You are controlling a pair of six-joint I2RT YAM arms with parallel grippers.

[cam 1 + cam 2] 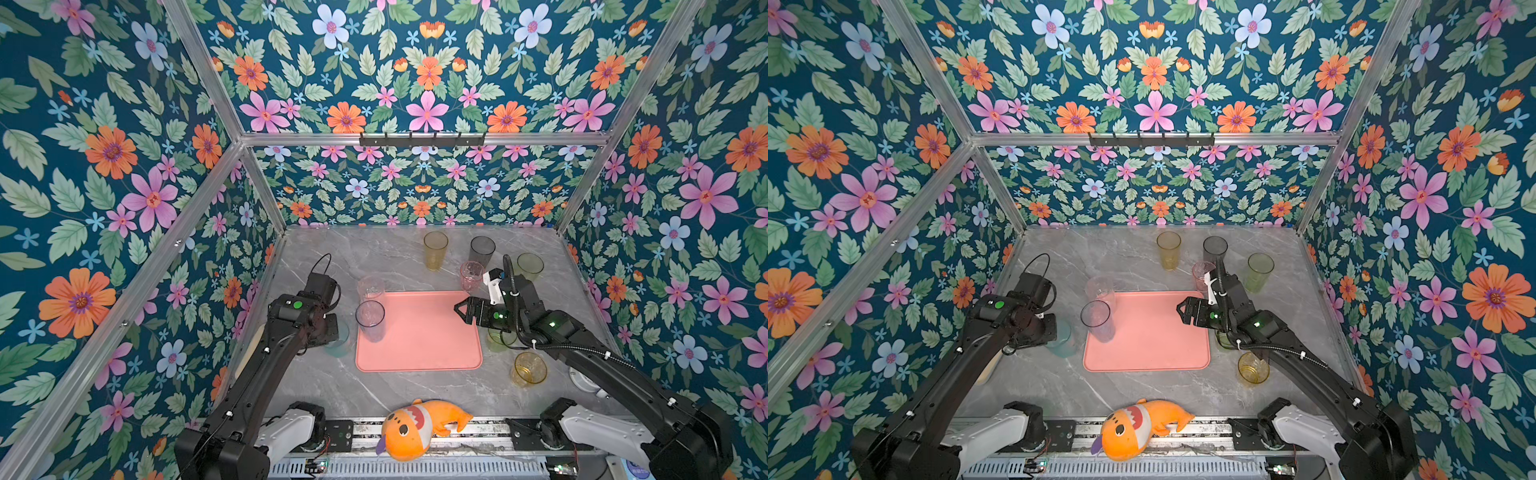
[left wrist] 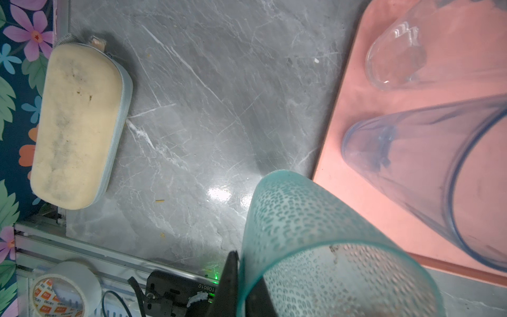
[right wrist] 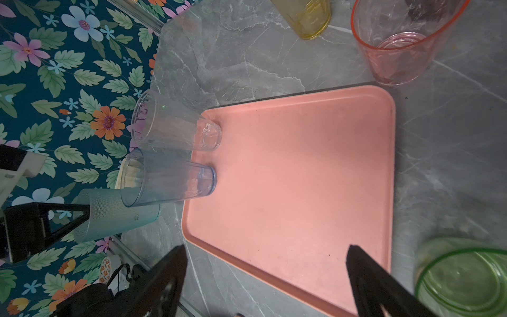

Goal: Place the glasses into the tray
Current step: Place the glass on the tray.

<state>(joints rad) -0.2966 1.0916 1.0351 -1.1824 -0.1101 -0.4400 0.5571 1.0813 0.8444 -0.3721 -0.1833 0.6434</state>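
Okay, closest to me an orange plush fish (image 1: 419, 428) lies on the front rail. Past it, on the grey counter (image 1: 316, 382), a short amber glass (image 1: 528, 368) stands upright off the tray's near right corner. My left claw (image 2: 238, 274) is closed, pinching the rim of the teal glass (image 2: 315, 233), one finger outside and one inside. That glass is just beside the left edge of the tray (image 1: 419, 340), not on it, and I cannot tell whether its base touches the counter. A beige zipped case (image 2: 79, 123) lies further left by the wall. A green glass (image 3: 463, 274) stands on the counter just beside the tray's right edge, under my right arm. The pink tray sits mid-counter with two glasses upright along its left side: the blue-grey glass (image 1: 370, 320) nearer, the clear glass (image 1: 370, 289) in the far left corner. My right claw (image 3: 265, 248) hangs over the tray's right side, jaws spread wide, holding nothing. Beyond the far right corner stands a short pink glass (image 1: 471, 275), then a yellow-green glass (image 1: 530, 266), and furthest back a smoke-grey glass (image 1: 482, 249) and a tall amber glass (image 1: 435, 249).
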